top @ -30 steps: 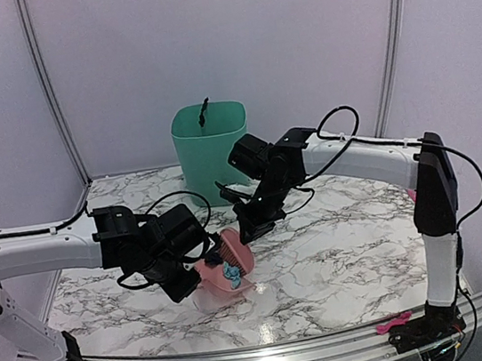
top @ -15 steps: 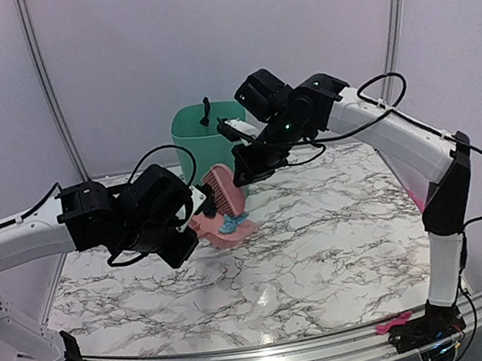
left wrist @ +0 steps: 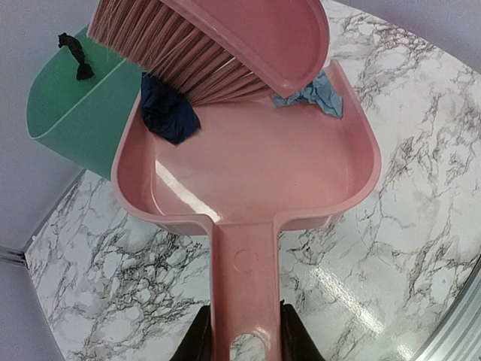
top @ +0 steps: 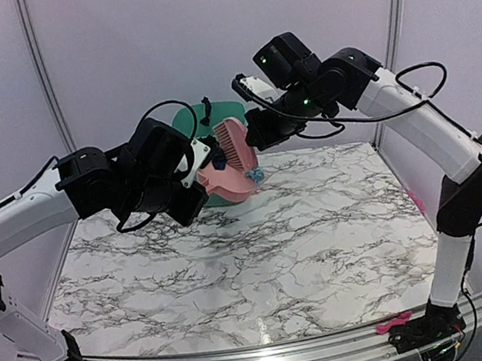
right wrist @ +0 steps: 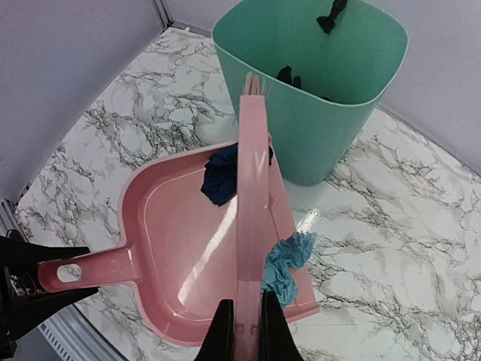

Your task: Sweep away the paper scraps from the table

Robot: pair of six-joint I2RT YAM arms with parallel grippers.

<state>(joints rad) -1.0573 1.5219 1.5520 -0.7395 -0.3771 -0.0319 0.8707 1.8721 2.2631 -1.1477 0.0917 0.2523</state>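
The left hand (left wrist: 240, 342) is pinching the handle of the dustpan (left wrist: 255, 173), one finger pressing on each side of it. It is holding the dustpan in the air above the surface (left wrist: 406, 188), with the open lip pointing toward the bin (left wrist: 75, 113).

The right hand (right wrist: 242, 331) is clamping the back of the brush (left wrist: 248, 37) between its fingers. The bristles are reaching down into the far part of the dustpan.

The navy scrap (left wrist: 169, 113) is lying inside the dustpan at its far left corner, touching the bristles. The light-blue scrap (left wrist: 316, 94) is lying at the far right of the dustpan, near the lip and partly under the brush back.

A black scrap (right wrist: 331, 15) is hanging on the far rim of the bin. More dark scraps (right wrist: 289, 75) are showing inside the bin.
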